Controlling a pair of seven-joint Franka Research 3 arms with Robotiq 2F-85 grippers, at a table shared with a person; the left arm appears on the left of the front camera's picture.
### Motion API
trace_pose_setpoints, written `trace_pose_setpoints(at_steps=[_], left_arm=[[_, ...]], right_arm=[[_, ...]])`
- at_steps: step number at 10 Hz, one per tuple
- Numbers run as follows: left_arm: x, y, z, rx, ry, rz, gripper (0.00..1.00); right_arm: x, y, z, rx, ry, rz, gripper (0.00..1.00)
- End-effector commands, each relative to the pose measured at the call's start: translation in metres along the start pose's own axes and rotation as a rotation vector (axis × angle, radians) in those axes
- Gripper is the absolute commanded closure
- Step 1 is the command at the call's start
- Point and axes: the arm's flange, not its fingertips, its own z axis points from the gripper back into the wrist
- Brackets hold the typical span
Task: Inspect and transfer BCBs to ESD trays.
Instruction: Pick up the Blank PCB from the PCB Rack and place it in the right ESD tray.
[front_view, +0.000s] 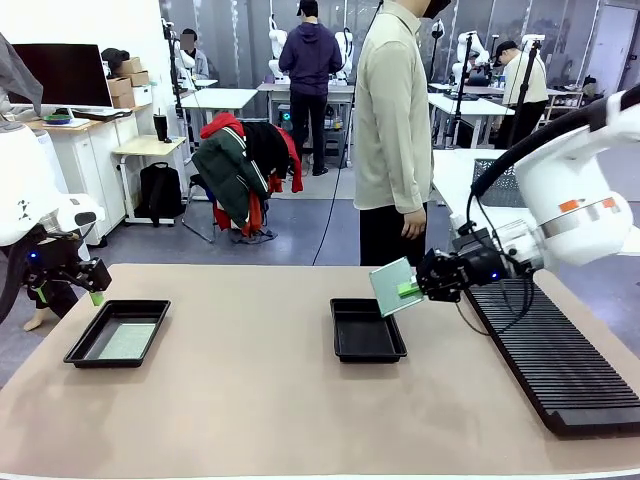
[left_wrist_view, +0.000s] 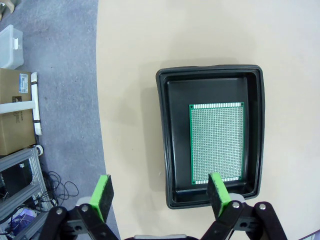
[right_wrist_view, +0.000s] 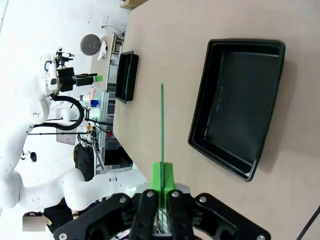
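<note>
One BCB (left_wrist_view: 216, 142) already lies flat in the left ESD tray (left_wrist_view: 162, 145). The left fingers (left_wrist_view: 103, 192) hang released over its left rim, holding nothing. The right fingers (front_view: 407, 290) are clenched on a second BCB (front_view: 390, 285), held tilted in the air just above the far right corner of the middle ESD tray (front_view: 365, 335), which is empty. I'd call it roughly halfway, with that board not yet laid down.

Tan table (front_view: 250, 400), two trays (front_view: 366, 335), rack (front_view: 560, 360)
</note>
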Motion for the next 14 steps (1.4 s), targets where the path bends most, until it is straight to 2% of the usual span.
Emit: trace_pose_setpoints(at_steps=[1, 8, 14], left_arm=[[0.000, 0.001, -0.001, 0.002, -0.008, 0.002, 0.00], [0.000, 0.001, -0.001, 0.002, -0.008, 0.002, 0.00], [0.000, 0.001, -0.001, 0.002, -0.008, 0.002, 0.00]], right_arm=[[0.010, -0.013, -0.026, 0.016, -0.026, -0.001, 0.97], [0.022, -0.046, -0.081, -0.047, -0.040, -0.079, 0.97], [0.025, -0.048, -0.114, -0.131, -0.030, -0.092, 0.97]])
